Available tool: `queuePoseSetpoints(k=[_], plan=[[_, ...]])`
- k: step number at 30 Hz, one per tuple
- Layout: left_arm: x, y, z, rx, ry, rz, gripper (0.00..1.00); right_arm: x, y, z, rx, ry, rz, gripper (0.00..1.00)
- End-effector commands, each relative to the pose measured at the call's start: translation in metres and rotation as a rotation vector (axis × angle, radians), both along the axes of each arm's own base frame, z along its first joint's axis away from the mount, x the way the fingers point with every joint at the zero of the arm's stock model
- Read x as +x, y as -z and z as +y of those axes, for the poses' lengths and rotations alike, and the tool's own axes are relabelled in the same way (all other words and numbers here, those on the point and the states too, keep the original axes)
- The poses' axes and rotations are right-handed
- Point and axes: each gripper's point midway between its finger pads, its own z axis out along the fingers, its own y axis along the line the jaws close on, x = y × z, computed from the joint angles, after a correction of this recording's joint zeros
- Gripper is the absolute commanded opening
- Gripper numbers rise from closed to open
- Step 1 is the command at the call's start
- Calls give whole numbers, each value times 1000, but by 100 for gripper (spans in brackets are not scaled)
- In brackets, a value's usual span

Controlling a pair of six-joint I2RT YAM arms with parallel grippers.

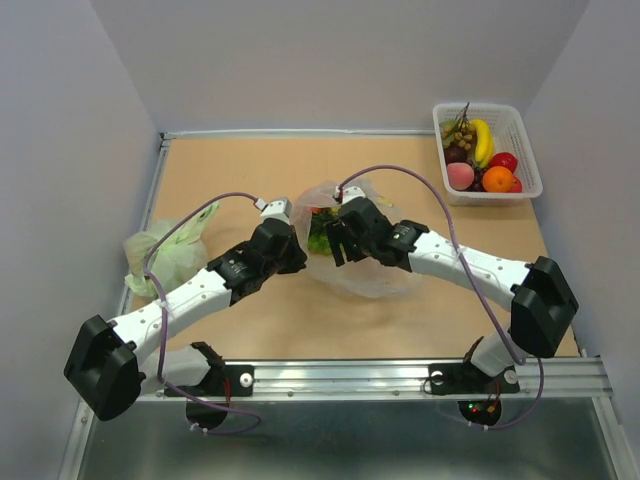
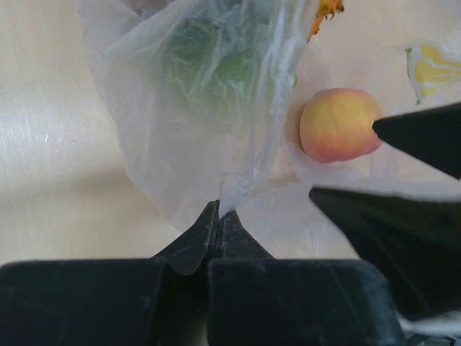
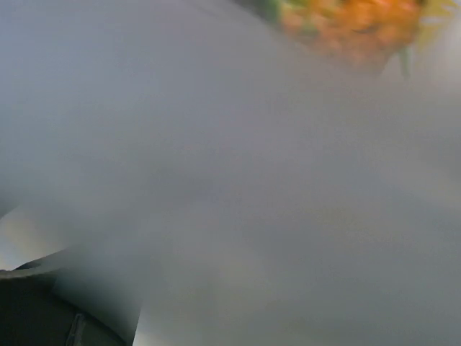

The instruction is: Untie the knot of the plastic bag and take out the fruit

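The clear plastic bag (image 1: pixel 365 270) lies in the middle of the table. My left gripper (image 1: pixel 297 252) is at its left edge, shut on a pinch of the film (image 2: pixel 227 194). My right gripper (image 1: pixel 335 243) is over the bag from the right. Its two black fingers (image 2: pixel 425 137) stand apart beside a pink-yellow peach (image 2: pixel 338 124) in the bag. The pineapple's green crown (image 1: pixel 319 233) shows through the film, and its orange body (image 3: pixel 353 21) shows blurred in the right wrist view, where film covers the lens. No knot shows.
A pale green bag (image 1: pixel 165 255) lies at the left, beside my left arm. A white basket (image 1: pixel 520 185) at the back right holds a banana, grapes, a peach, an orange and a red fruit. Grey walls close the table in.
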Motion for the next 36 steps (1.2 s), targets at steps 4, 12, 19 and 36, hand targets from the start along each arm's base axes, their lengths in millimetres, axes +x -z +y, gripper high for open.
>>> queuePoseSetpoints(k=[4,12,19,36], plan=[[1,-23,-12,-53,69,-63,0,19,34,-64,-73,220,47,81],[-7,-20,-21,-78,148,-55,0,-12,87,-89,-146,295,189,93],[-15,-3,-27,-77,186,-18,0,-7,116,-92,-181,343,209,95],[-18,31,-17,-42,120,38,0,40,49,-97,-19,517,-66,100]])
